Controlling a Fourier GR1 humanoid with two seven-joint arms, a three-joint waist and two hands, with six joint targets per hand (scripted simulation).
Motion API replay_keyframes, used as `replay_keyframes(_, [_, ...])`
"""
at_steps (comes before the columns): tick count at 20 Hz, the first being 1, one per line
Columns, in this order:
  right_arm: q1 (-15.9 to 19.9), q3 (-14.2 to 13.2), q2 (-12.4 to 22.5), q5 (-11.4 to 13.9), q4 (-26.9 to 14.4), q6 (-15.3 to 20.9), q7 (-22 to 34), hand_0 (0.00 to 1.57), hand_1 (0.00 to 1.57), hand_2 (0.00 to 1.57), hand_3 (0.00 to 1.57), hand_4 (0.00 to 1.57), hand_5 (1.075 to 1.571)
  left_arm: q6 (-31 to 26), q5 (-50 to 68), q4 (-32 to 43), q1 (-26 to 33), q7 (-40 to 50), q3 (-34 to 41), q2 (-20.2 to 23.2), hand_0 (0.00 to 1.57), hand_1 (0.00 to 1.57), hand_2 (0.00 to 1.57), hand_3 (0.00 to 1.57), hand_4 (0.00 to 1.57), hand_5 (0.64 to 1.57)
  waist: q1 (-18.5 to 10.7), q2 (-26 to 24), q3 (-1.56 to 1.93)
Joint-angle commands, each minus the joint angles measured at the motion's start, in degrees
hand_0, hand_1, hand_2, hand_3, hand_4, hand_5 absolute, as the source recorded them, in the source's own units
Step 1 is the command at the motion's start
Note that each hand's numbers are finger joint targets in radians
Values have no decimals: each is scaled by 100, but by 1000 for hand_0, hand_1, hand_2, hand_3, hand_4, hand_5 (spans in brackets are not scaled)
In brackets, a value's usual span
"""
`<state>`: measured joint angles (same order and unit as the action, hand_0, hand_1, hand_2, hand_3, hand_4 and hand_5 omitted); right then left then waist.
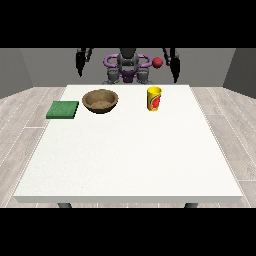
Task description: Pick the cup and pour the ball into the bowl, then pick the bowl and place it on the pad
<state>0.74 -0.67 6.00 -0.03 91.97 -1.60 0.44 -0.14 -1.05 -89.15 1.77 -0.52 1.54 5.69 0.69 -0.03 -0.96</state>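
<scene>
While both arms hang raised at far edge of white table (125, 160), yellow cup (154, 98) stands upright right of centre, below and just left of hand at view's right (174, 67), well apart from it. Red ball (157, 62) shows above cup, beside that hand, touching neither. Brown bowl (100, 100) sits left of cup, green pad (63, 109) further left. Hand at view's left (80, 63) hangs above and beyond pad. Finger state: cannot tell for either hand.
</scene>
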Motion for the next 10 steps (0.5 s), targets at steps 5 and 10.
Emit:
replay_keyframes(5, [60, -87, 247, -58, 529, -39, 549, 0, 0, 0, 0, 875, 1533, -46, 92, -565, -44, 498, 79, 207, 0, 0, 0, 0, 664, 1566, -13, -1425, 77])
replay_keyframes(10, [-549, -184, -183, -731, 967, 267, 2121, 0, 0, 0, 0, 860, 1530, 197, 893, -1448, 294, 2210, -292, -550, 0, 0, 0, 0, 634, 1564, 15, -2487, 99])
